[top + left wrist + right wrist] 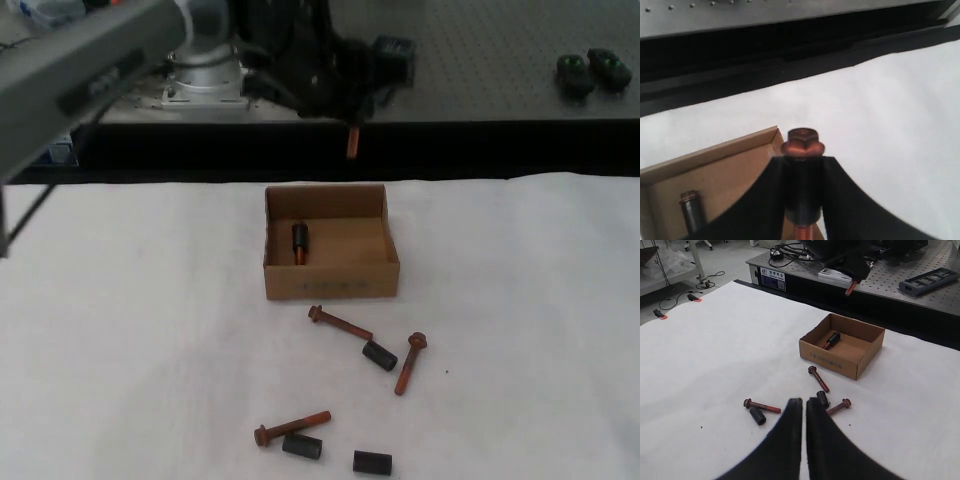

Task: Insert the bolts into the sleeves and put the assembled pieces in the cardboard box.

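Note:
The open cardboard box (330, 268) stands mid-bench with one assembled bolt-and-sleeve piece (300, 242) lying in it. My left gripper (802, 165) is shut on another copper bolt (802, 142) pushed through a black sleeve (801, 192). It hangs above the box's far edge (715, 152), and the bolt tip (352, 142) points down. My right gripper (804, 401) is shut and holds nothing, hovering on the near side over the loose parts. Three loose bolts (340, 322) (410, 362) (292, 427) and three loose sleeves (379, 355) (302, 446) (372, 462) lie on the white cloth in front of the box.
A metal optical table (480, 50) with a dark front edge runs behind the cloth and carries two dark parts (593, 72) at the far right. A grey arm link (80, 70) crosses the upper left of the high view. White cloth (540, 300) stretches either side of the box.

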